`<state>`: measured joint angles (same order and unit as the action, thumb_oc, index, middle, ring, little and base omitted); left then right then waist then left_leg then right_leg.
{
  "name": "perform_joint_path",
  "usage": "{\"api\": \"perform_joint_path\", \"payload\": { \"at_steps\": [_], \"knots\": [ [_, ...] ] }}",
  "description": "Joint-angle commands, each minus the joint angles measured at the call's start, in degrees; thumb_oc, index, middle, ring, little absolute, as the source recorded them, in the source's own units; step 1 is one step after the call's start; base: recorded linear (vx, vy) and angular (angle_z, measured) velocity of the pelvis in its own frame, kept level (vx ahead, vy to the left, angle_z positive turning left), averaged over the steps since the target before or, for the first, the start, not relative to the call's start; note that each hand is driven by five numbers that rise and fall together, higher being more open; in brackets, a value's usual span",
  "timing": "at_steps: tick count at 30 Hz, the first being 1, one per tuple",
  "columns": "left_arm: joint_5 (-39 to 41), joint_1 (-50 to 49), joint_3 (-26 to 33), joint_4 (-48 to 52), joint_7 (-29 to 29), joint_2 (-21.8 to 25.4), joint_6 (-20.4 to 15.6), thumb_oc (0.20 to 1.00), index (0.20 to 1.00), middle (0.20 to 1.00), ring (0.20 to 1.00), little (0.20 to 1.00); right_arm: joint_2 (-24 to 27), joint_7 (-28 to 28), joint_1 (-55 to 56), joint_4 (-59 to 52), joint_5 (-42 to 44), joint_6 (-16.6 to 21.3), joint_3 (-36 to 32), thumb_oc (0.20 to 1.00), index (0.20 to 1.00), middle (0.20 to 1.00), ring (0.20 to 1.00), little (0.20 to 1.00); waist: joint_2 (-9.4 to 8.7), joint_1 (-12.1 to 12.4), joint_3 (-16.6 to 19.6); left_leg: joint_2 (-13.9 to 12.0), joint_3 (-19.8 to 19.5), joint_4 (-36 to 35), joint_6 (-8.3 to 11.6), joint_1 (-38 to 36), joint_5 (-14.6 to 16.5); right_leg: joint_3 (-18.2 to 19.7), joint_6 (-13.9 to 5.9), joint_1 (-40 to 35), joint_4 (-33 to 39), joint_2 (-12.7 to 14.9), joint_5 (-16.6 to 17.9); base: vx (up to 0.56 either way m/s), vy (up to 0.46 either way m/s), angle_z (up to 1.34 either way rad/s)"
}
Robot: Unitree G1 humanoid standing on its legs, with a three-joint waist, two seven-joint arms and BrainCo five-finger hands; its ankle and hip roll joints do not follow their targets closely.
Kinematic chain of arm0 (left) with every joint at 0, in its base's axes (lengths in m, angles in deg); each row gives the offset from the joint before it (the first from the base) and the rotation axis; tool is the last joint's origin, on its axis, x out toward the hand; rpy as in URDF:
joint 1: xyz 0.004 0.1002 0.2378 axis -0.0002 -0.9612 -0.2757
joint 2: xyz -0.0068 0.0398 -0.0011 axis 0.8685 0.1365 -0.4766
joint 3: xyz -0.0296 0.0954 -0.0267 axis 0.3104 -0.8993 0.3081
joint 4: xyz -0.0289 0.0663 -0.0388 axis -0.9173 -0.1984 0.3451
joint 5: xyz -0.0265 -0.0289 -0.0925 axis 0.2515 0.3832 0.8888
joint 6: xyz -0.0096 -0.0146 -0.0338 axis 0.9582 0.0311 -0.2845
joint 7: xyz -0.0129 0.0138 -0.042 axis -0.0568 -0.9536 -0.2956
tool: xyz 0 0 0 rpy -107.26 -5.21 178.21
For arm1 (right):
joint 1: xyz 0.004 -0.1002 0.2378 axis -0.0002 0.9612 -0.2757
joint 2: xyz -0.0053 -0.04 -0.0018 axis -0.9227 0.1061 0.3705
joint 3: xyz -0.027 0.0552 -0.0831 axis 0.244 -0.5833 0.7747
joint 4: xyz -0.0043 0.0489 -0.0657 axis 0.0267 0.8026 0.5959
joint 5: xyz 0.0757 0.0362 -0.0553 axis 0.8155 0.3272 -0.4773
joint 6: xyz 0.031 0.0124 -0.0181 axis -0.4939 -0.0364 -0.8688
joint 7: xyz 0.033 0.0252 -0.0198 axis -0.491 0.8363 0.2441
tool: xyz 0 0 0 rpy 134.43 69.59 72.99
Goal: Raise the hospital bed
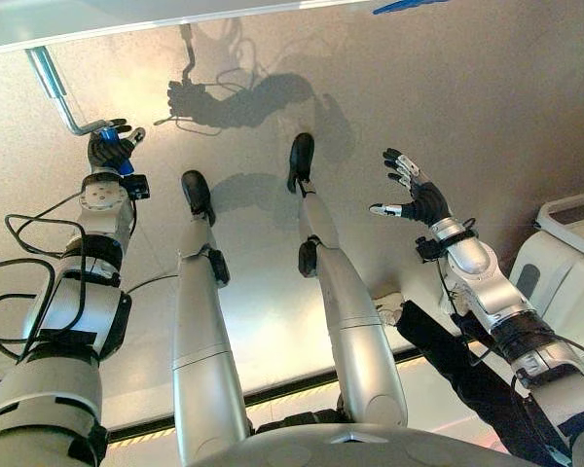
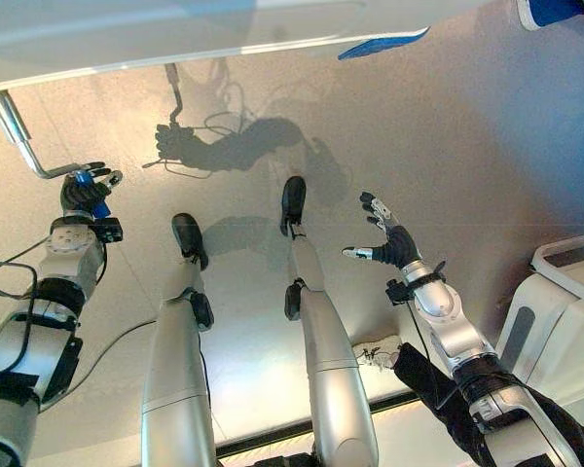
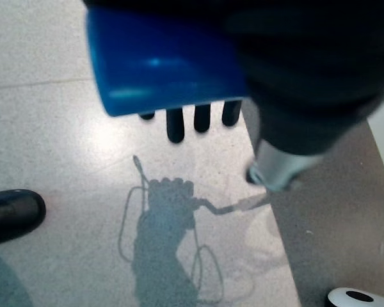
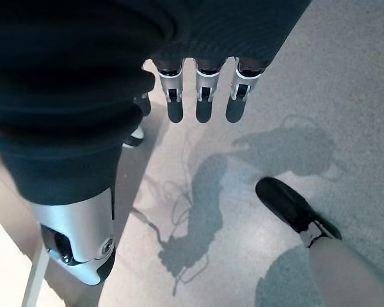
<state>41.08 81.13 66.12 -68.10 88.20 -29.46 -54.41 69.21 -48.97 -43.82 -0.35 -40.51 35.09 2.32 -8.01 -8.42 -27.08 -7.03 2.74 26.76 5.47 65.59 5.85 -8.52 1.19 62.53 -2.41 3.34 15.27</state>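
Our left hand [image 1: 110, 148] is curled round the blue plastic grip [image 3: 163, 64] of the bent silver metal crank handle [image 1: 54, 89], at the upper left of the head views, under the pale edge of the hospital bed [image 2: 224, 34]. We judge the fingers may slip off the smooth grip when we turn, because the crank sits low and far to the side. Our right hand [image 2: 387, 240] hangs spread over the grey speckled floor [image 1: 467, 117], right of centre, holding nothing.
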Motion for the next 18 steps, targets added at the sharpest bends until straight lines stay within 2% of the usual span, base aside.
{"api": "perform_joint_path", "payload": {
  "at_steps": [1, 18],
  "knots": [
    [0.2, -1.3, 0.6, 3.0, 0.6, 2.0, -1.1, 0.200, 0.200, 0.200, 0.200, 0.200, 2.7, 0.4, 3.8, -4.7, 1.0, 2.2, -1.4, 1.000, 1.000, 1.000, 1.000, 1.000, 1.20, 0.8, -2.1, 2.7, 0.5, -11.3, -3.08, -5.8, -6.5, 1.3, -8.88, -3.1, -9.4, 1.5, -8.4, 0.00, 0.000, 0.00],
    [0.1, -1.1, -1.4, 5.9, -0.1, 1.6, -1.4, 0.200, 0.200, 0.200, 0.200, 0.200, 3.1, 0.7, 3.3, -3.8, 0.4, 2.0, -0.6, 1.000, 1.000, 1.000, 1.000, 1.000, 1.61, 1.0, -2.7, 2.9, 0.6, -11.9, -3.07, -6.8, -6.7, 1.1, -8.78, -3.6, -9.6, 1.6, -8.7, 0.00, 0.000, 0.00]
  ]
}}
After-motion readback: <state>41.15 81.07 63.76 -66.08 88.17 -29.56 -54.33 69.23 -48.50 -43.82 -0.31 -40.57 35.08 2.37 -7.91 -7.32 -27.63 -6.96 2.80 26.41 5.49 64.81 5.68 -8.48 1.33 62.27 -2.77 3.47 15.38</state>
